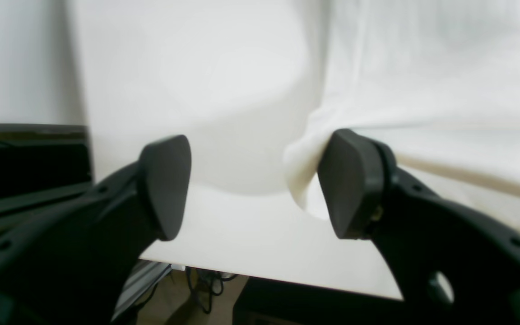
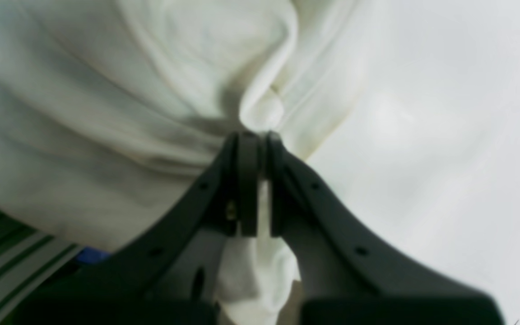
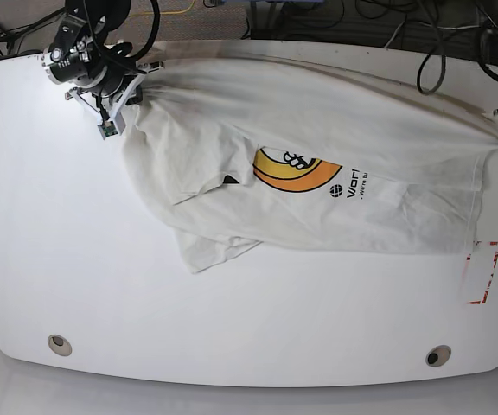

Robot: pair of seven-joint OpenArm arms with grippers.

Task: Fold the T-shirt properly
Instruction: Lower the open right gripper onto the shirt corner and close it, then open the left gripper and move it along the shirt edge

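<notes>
Right gripper point(image 2: 257, 140) pinches T-shirt point(image 3: 318, 147) corner — left gripper point(image 1: 255, 185) gapes at the other end

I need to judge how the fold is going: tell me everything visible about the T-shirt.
The T-shirt is off-white, soft and wrinkled, with a yellow-orange print and dark lettering showing. It is partly lifted off the far half of the white table, one sleeve loose in front. The right pincer is shut on a bunched edge; the open left pincer touches another fold.

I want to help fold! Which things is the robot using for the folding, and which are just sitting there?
For the folding:
- T-shirt, partly lifted off the table, printed side up
- right gripper, shut on a bunch of shirt cloth
- left gripper, open, one pad touching the shirt's edge

Just sitting there:
- white table
- black cables behind the table
</notes>
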